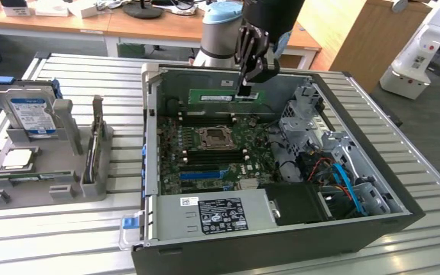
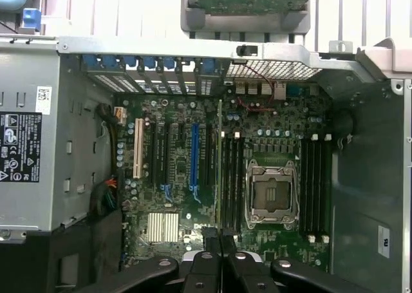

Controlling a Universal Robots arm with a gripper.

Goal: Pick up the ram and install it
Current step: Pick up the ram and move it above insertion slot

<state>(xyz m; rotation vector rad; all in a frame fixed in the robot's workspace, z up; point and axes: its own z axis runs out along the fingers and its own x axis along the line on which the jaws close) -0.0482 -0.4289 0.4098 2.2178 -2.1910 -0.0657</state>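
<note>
A slatted metal table [image 1: 67,229] carries an open computer case [image 1: 403,189], centre to right of the exterior view. Inside it lie a motherboard [image 1: 204,154] with an empty socket [image 1: 213,136], a power supply [image 1: 212,213] at lower centre, and loose cables [image 1: 334,177] at lower right. At the frame's left, a grey tray [image 1: 21,197] holds a hard drive [image 1: 29,114] upright, with a CPU [image 1: 19,159] lying flat below it.

The ram [image 1: 222,97] hangs lengthwise at upper centre, above the board and over the middle of the case. The arm [image 1: 228,23] pinches it toward its right end in narrow jaws. In the wrist view the ram appears edge-on, close alongside the dark slots [image 2: 233,177] next to the socket.

Likely risks: because it is gripped off-centre, the stick may tilt and miss its slot. It could also jam against a latch if pressed down askew.
</note>
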